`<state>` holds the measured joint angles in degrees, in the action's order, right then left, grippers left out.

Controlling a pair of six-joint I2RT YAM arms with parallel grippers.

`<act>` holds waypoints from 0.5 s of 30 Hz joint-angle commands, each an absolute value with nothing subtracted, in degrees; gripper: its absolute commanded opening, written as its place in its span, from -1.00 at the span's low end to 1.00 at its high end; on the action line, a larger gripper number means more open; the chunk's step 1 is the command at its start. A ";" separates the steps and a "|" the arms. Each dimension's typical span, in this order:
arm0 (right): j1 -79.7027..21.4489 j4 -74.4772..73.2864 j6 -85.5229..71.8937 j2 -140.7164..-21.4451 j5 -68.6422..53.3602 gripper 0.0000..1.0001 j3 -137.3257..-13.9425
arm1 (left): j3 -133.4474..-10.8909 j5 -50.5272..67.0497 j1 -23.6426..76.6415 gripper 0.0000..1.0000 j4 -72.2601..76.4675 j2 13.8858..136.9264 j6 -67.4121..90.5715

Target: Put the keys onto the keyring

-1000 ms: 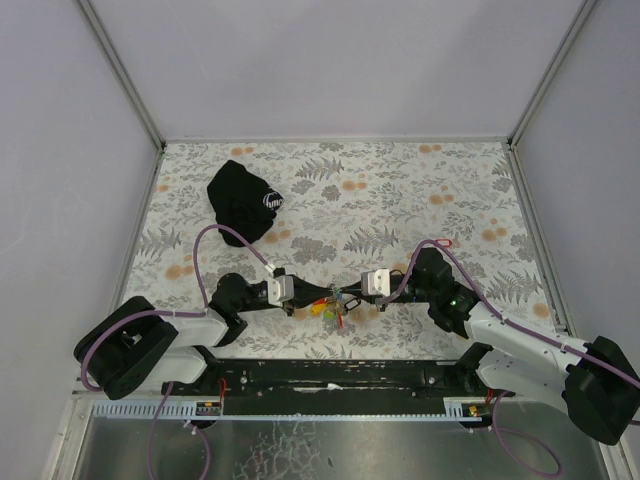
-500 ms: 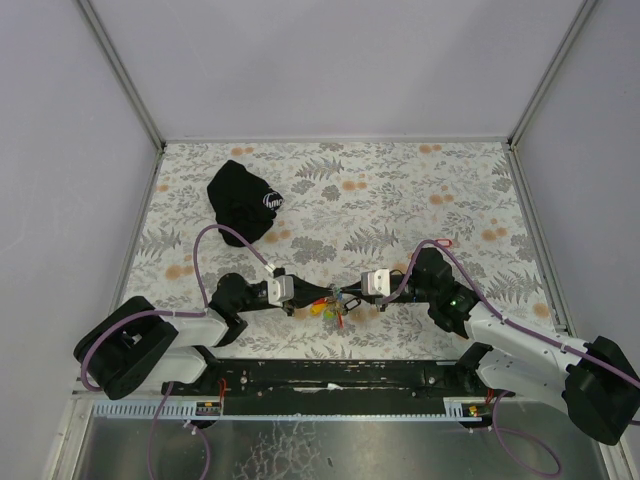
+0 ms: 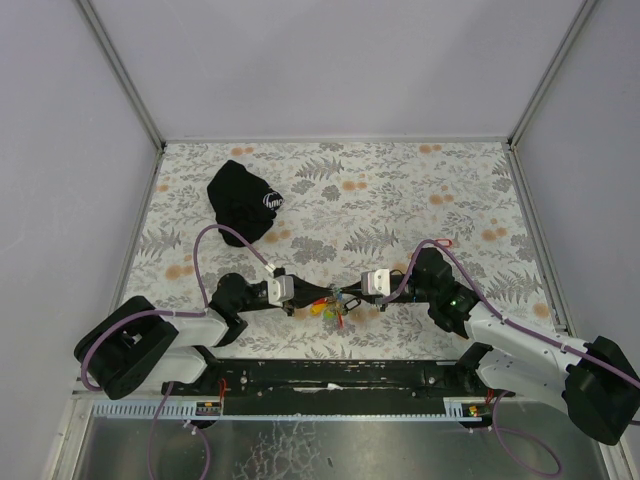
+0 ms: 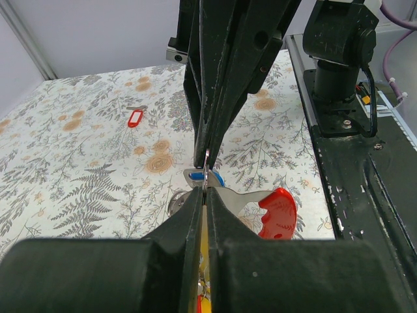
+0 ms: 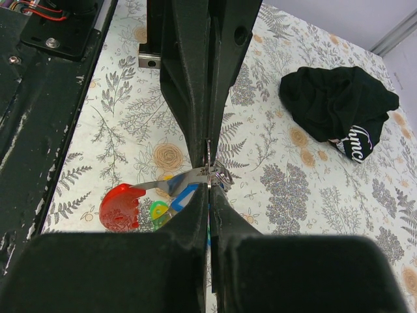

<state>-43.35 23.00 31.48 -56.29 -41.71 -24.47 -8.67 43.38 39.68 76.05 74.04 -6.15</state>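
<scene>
My two grippers meet tip to tip low over the table's near middle. A thin metal keyring (image 4: 206, 164) (image 5: 208, 156) stands edge-on between them. The left gripper (image 3: 325, 297) (image 4: 206, 199) is shut on its near edge, and the right gripper (image 3: 348, 296) (image 5: 209, 189) is shut on the opposite edge. The keys (image 3: 336, 312) hang under the ring in a bunch, with a blue tag (image 5: 184, 195), a green tag (image 5: 158, 210) and a yellow tag (image 4: 204, 244). A metal blade with a red plastic grip (image 4: 277, 212) (image 5: 120, 207) sticks out sideways from the ring.
A single red key tag (image 4: 135, 117) (image 3: 447, 241) lies on the floral cloth, just beyond the right wrist in the top view. The black cloth pouch (image 3: 243, 200) (image 5: 339, 104) sits at the far left. The black base rail (image 3: 330, 375) runs along the near edge.
</scene>
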 commanded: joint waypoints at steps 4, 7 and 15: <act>-43.76 25.80 30.45 -55.82 -43.78 -1.00 -26.64 | -8.89 42.39 39.29 -1.00 80.26 74.39 -6.51; -43.72 25.36 30.69 -55.51 -42.89 -1.00 -26.63 | -8.56 41.90 39.19 -1.00 80.16 74.08 -6.62; -43.77 24.50 31.01 -55.07 -41.31 -1.00 -26.81 | -8.35 41.37 39.13 -1.00 79.91 73.67 -6.86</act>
